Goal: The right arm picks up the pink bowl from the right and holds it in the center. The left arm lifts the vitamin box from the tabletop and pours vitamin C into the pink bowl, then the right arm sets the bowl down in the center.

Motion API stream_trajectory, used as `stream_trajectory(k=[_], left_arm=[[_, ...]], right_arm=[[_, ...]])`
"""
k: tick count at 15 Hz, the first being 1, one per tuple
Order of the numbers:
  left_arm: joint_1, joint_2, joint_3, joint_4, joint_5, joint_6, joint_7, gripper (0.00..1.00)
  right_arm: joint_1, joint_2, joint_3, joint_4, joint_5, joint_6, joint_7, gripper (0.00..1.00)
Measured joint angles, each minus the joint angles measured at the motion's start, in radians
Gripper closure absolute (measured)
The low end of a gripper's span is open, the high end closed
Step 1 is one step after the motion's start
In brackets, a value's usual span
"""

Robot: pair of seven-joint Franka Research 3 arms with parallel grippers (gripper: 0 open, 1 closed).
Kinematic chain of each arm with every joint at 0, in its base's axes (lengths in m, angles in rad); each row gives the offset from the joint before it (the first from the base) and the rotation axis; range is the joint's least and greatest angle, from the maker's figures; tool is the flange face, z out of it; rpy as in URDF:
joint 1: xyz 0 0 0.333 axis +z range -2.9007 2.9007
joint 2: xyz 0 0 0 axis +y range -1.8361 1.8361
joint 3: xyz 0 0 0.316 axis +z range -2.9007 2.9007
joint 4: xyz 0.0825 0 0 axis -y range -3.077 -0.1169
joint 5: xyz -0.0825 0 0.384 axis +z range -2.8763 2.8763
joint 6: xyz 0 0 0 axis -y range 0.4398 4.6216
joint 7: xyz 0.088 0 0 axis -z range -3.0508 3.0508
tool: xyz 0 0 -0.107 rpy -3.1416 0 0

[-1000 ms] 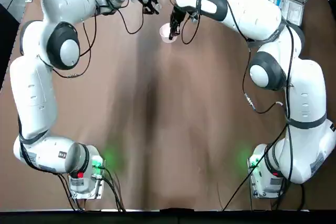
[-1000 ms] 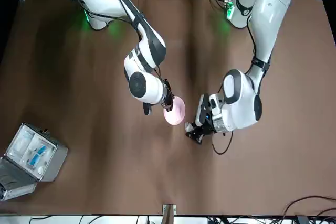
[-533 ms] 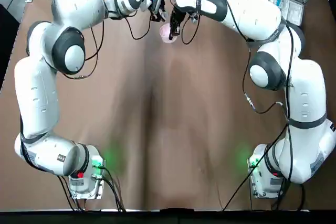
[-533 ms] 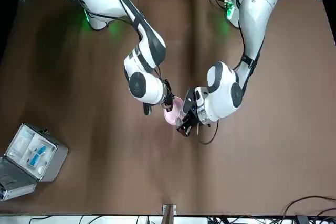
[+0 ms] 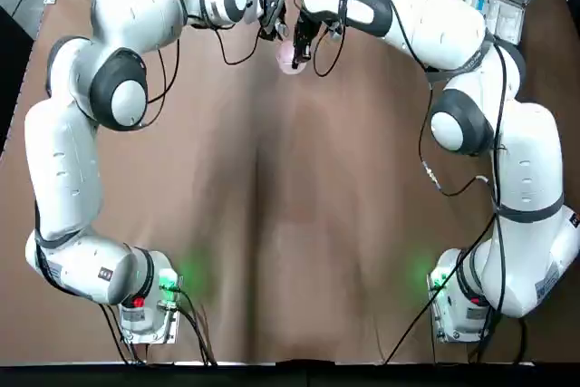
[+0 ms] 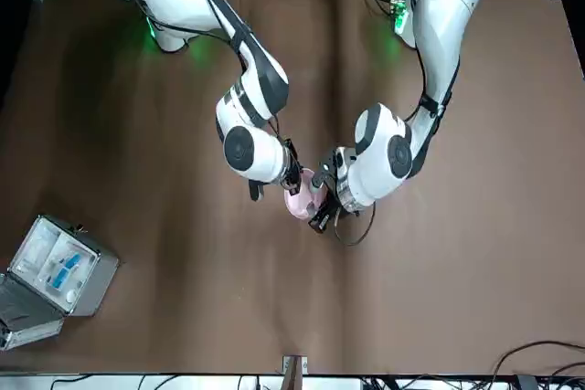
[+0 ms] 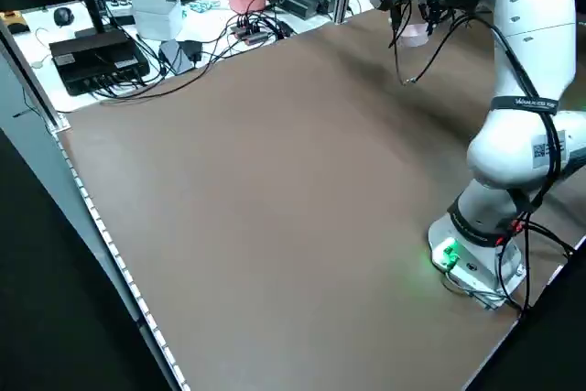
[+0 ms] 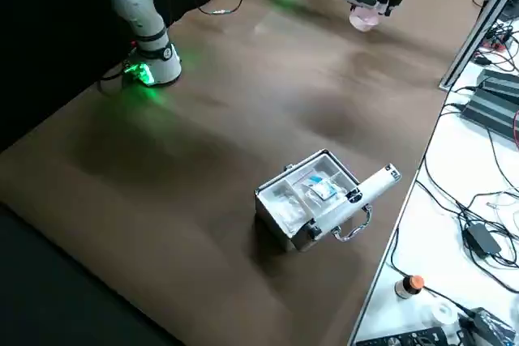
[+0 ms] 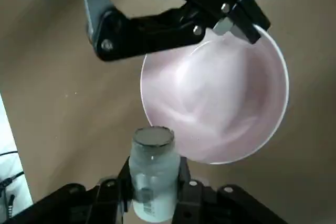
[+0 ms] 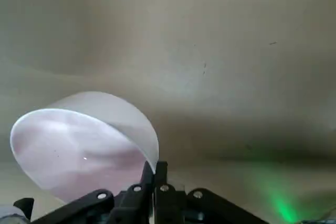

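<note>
- Pouring is the step in hand: the left gripper holds the vitamin box clamped between its two fingers, low in the left wrist frame, mouth aimed at the pink bowl.
- Bowl position: the pink bowl fills the centre and right of the left wrist frame, its near rim just beside the box's mouth; whether the two touch cannot be told.
- Right gripper: its fingers are pinched together on the bowl's rim at the bottom centre of the right wrist frame, the bowl spreading to the lower left and held clear of the tabletop.
- Overall layout: in the top frame both grippers meet at the upper centre, with the bowl between them; in the front frame the bowl sits at mid-frame, right arm to its left, left arm to its right.
- Contents: the bowl's whitish inside looks bare; no vitamin C is visible in it.
- Next move, as a judgement: the box needs further tipping over the rim while the bowl is kept level and steady.
</note>
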Motion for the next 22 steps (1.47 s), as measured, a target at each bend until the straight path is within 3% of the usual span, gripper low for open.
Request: stream_trajectory(k=[8,22], left_arm=[[-0.015,-0.076,0.000,-0.079,0.160,0.045,-0.003,0.65],[-0.043,-0.104,-0.001,-0.144,0.363,0.120,-0.003,0.65]], right_arm=[[-0.002,0.000,-0.002,0.001,0.000,0.000,0.000,0.98],[-0.001,0.000,-0.001,0.005,0.000,0.001,0.000,0.98]])
